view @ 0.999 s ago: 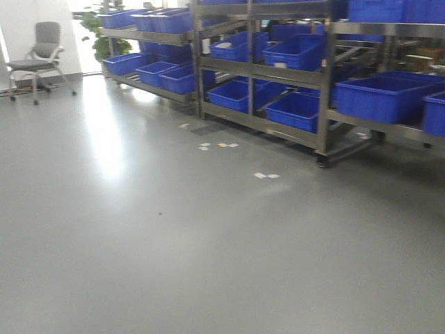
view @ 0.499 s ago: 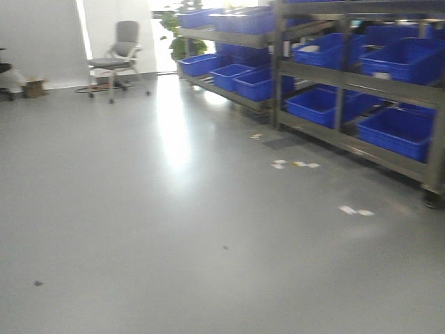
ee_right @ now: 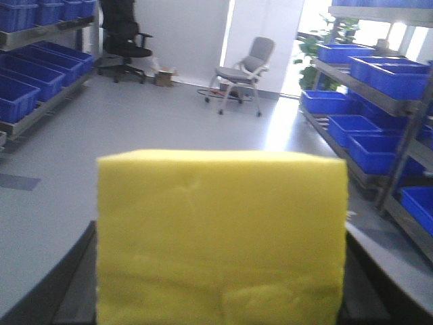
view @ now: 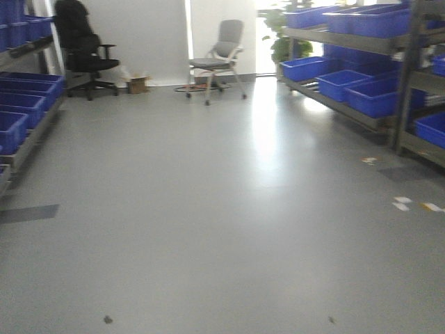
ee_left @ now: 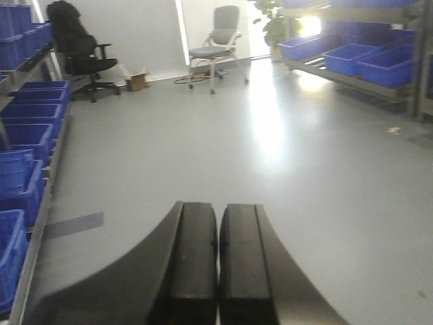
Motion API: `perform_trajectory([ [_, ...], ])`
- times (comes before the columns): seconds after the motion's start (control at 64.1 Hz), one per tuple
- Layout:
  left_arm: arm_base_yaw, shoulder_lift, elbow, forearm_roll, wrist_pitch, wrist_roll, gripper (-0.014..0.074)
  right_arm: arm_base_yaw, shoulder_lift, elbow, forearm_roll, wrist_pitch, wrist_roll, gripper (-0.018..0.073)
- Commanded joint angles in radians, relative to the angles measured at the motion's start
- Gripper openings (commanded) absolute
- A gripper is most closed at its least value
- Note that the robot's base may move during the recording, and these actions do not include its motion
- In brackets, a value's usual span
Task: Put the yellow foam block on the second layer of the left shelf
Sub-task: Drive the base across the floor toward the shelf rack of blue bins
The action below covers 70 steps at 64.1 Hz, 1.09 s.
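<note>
The yellow foam block is a matte lemon-yellow cube, unmarked, with a faint crease on its near face. It sits upright and square to the right wrist camera, clamped in the right hand above the floor. The left shelf second layer, probably the sloping steel tier lined with blue bins, stands well apart from it.

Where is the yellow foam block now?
In the right wrist view, the yellow foam block fills the foreground, held in the right gripper.
</note>
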Motion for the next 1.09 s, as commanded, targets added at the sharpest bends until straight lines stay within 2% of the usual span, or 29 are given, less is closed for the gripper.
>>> perform_trajectory([
  [0.0, -0.008, -0.015, 0.028, -0.003, -0.086, -0.004, 0.0136, -0.007, 0.015, -0.029, -0.005, -0.095, -0.002, 0.0319],
  [1.077, -0.008, -0.015, 0.028, -0.003, -0.086, -0.004, 0.0136, -0.007, 0.015, -0.029, -0.005, -0.095, -0.002, 0.0319],
])
